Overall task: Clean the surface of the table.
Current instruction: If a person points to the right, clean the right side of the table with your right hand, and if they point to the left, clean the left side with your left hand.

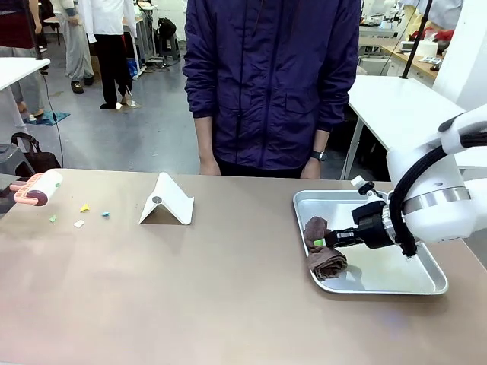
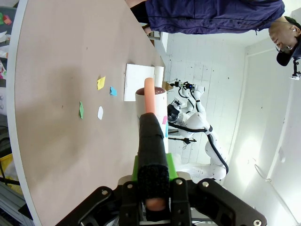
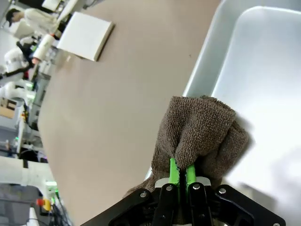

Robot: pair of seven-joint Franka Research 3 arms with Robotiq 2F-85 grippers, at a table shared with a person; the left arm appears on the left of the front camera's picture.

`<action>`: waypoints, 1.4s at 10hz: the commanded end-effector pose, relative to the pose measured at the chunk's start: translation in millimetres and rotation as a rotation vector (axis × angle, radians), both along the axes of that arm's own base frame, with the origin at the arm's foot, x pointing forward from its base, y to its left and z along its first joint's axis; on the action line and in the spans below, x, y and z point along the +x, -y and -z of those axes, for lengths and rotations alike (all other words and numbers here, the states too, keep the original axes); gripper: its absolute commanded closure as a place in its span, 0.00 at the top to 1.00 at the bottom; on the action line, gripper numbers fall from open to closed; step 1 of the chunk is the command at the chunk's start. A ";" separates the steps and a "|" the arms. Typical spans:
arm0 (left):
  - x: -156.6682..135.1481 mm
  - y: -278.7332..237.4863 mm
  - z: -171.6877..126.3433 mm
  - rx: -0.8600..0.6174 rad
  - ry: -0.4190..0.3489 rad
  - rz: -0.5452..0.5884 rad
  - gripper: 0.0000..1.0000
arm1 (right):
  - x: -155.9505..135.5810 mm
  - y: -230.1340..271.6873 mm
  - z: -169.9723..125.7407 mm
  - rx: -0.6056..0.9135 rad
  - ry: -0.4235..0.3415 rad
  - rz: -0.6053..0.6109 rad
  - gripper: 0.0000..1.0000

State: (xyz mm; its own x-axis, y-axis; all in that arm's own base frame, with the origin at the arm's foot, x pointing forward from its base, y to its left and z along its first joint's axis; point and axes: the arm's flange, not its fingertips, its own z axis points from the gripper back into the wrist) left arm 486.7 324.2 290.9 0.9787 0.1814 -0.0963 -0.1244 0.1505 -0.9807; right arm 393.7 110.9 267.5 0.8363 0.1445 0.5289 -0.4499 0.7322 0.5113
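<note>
On the right side of the taupe table (image 1: 228, 304), we are seeing the right gripper (image 1: 327, 242) pinching a brown cloth (image 1: 327, 262) tight in its jaws at the rim of a silver tray (image 1: 415, 287). The left gripper (image 2: 151, 141) is clamping the pink handle of a lint roller (image 1: 36, 188) in its jaws, near coloured paper scraps (image 1: 84, 207). A person (image 1: 274, 76) in dark blue is standing behind.

I see a silver tray (image 1: 392, 275) holding a brown towel (image 1: 329, 263), a white folded stand (image 1: 169, 202), coloured paper scraps (image 1: 84, 207) and a pink-handled roller (image 1: 42, 187).
</note>
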 end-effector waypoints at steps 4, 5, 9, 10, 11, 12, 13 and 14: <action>-2.6 0.9 -3.3 0.006 0.015 0.015 0.00 | 3.5 7.5 12.8 -0.150 0.124 0.008 0.06; -2.6 0.9 -3.3 0.006 0.015 0.015 0.00 | 8.1 14.9 10.0 -0.166 0.135 0.025 0.06; -2.6 0.9 -3.3 0.006 0.015 0.015 0.00 | 26.2 58.4 3.9 -0.168 0.143 0.149 0.06; -2.6 0.9 -3.3 0.006 0.015 0.015 0.00 | 31.2 71.5 0.9 -0.167 0.144 0.178 0.06; -2.6 0.9 -3.3 0.006 0.015 0.015 0.00 | 36.8 85.1 -1.9 -0.166 0.148 0.214 0.06; -2.6 0.9 -3.3 0.006 0.015 0.015 0.00 | 41.6 99.0 -5.4 -0.157 0.150 0.252 0.06; -2.6 0.9 -3.3 0.006 0.015 0.015 0.00 | 44.9 109.1 -9.9 -0.129 0.153 0.285 0.06; -2.6 0.9 -3.3 0.006 0.015 0.015 0.00 | 44.4 108.9 -12.6 -0.109 0.160 0.283 0.06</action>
State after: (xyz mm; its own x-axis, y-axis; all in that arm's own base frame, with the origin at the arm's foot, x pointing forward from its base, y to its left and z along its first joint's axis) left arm 486.8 324.4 291.1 0.9787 0.1815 -0.0960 -0.1241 0.1509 -0.9807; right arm 436.0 -3.9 286.0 0.7908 -0.0091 0.6120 -0.2746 0.8883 0.3680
